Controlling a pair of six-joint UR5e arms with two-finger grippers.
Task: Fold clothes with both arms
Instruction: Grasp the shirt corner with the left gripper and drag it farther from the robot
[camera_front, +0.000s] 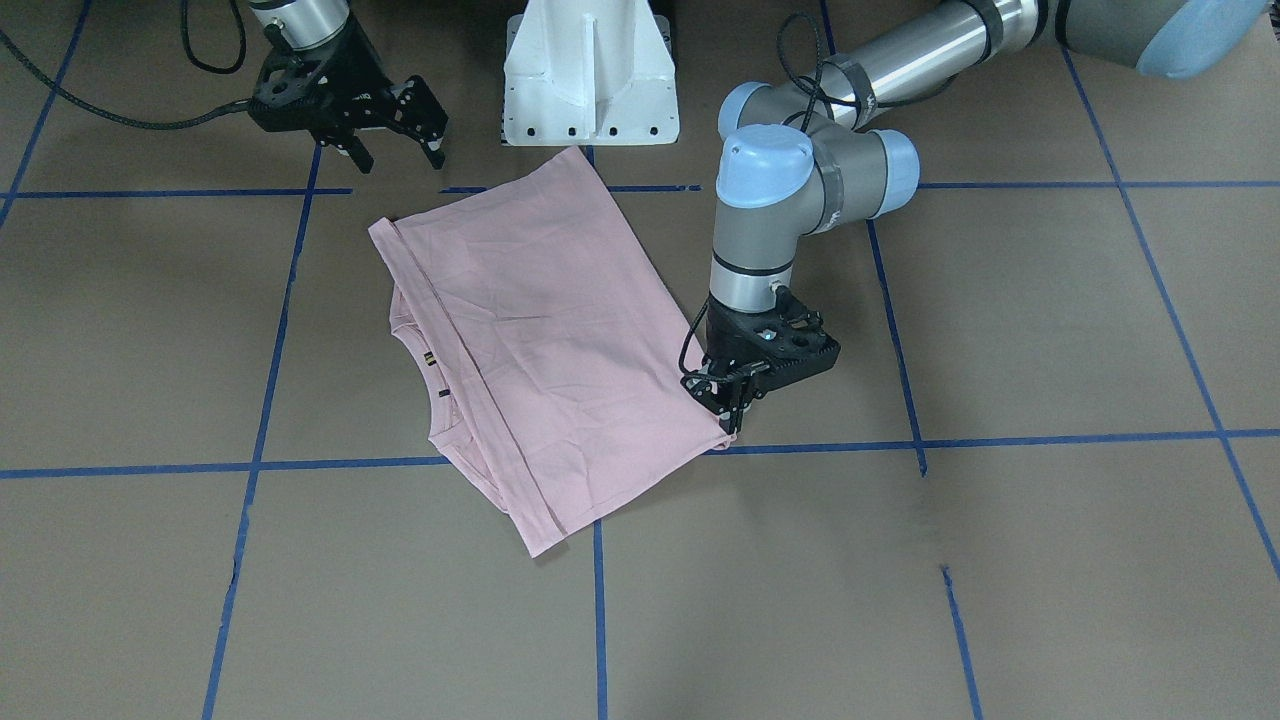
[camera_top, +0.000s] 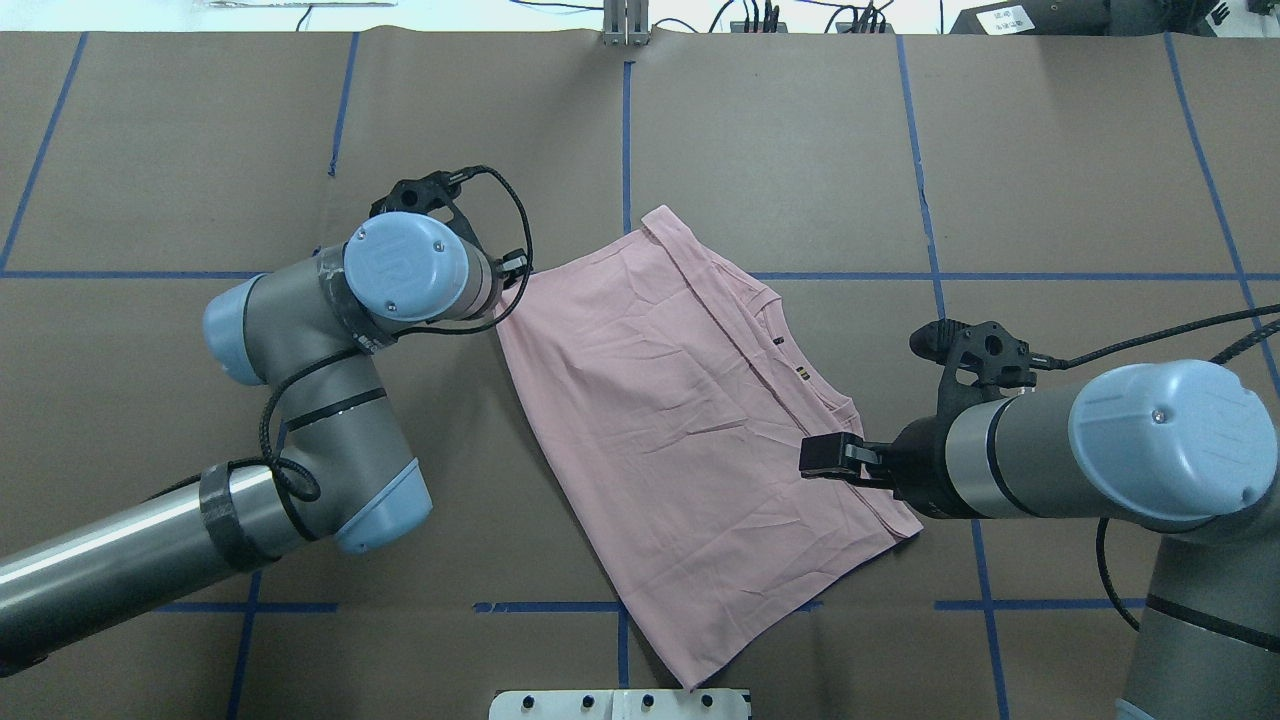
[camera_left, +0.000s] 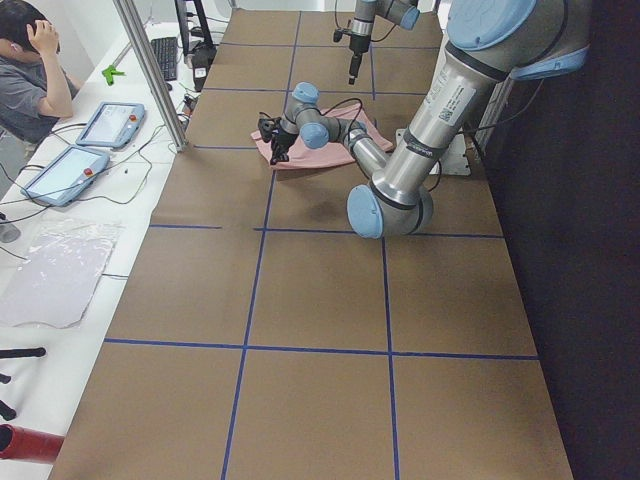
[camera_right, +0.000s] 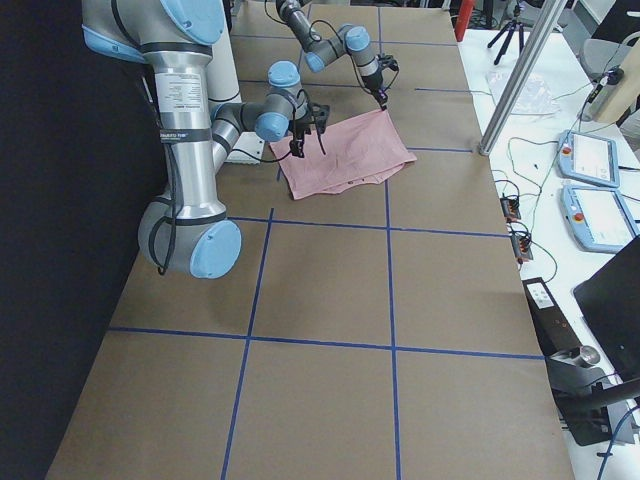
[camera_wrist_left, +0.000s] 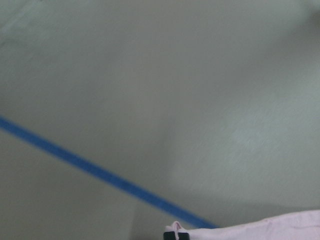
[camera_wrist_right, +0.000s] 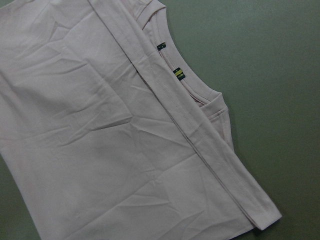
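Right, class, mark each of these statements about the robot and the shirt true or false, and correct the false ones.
1. The T-shirt lies folded with a plain pink side up. True.
2. The right gripper has its fingers closed on a sleeve. False: the fingers stand apart and hold nothing.
3. The left gripper is down at a corner of the T-shirt. True.
4. The table is marked with red tape lines. False: the tape lines are blue.
5. A small dark tag shows by the neckline. True.
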